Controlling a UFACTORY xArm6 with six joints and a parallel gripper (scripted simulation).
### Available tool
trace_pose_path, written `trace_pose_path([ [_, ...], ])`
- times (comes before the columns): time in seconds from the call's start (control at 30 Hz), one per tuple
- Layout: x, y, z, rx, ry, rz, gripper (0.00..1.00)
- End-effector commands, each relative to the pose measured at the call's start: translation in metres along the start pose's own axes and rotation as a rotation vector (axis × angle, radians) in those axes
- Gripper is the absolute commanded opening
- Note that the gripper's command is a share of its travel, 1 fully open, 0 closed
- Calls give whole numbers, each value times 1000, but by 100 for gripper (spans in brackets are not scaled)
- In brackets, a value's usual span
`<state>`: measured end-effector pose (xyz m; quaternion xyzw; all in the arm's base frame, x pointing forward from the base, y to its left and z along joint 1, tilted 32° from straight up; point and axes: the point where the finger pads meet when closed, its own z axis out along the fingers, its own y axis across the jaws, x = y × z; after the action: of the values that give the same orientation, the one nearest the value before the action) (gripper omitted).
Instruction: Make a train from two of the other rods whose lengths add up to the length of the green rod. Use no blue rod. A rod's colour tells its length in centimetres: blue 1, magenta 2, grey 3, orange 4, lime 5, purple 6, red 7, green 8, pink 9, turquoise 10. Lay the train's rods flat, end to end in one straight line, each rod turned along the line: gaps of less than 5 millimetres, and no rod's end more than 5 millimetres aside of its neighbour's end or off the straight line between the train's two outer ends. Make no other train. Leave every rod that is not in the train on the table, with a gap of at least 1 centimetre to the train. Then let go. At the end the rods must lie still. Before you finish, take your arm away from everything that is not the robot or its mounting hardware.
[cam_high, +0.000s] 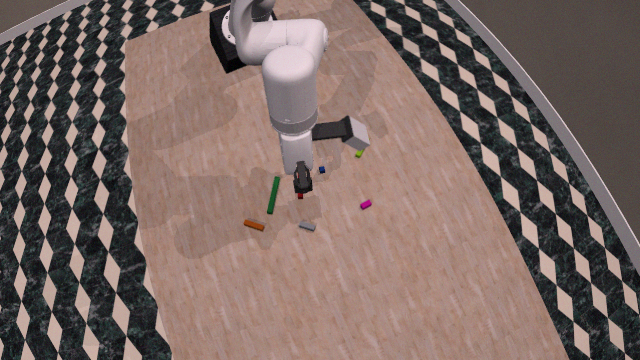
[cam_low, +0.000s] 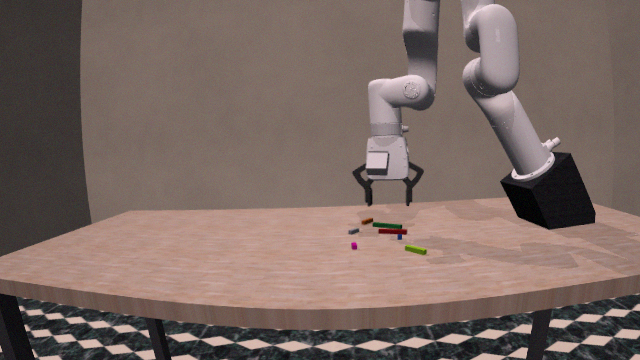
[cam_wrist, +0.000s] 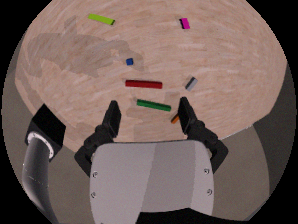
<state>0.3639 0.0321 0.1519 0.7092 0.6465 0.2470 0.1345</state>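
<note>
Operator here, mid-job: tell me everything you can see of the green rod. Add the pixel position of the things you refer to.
The long dark-green rod (cam_high: 273, 195) (cam_low: 387, 225) (cam_wrist: 153, 105) is one straight, square-edged bar with a matt, evenly coloured surface; its material can't be told. It lies flat on the pale wooden table (cam_high: 350, 290) (cam_low: 200, 260) (cam_wrist: 225, 60), between the orange rod (cam_high: 254, 225) (cam_low: 367, 221) (cam_wrist: 175, 118) and the long red rod (cam_high: 300, 196) (cam_low: 392, 231) (cam_wrist: 144, 84). No other rod touches it, and the open black-fingered tool (cam_high: 302, 186) (cam_low: 389, 204) (cam_wrist: 148, 105) is above the table, clear of it.
</note>
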Motion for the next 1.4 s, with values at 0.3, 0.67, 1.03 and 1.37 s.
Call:
trace_pose_path([
  [0.3, -7, 3, 0, -3, -11, 422, 100],
  [0.67, -12, 4, 0, -5, -12, 741, 100],
  [1.03, -17, 5, 0, -7, -12, 1076, 100],
  [1.37, -22, 6, 0, -10, -12, 1357, 100],
])
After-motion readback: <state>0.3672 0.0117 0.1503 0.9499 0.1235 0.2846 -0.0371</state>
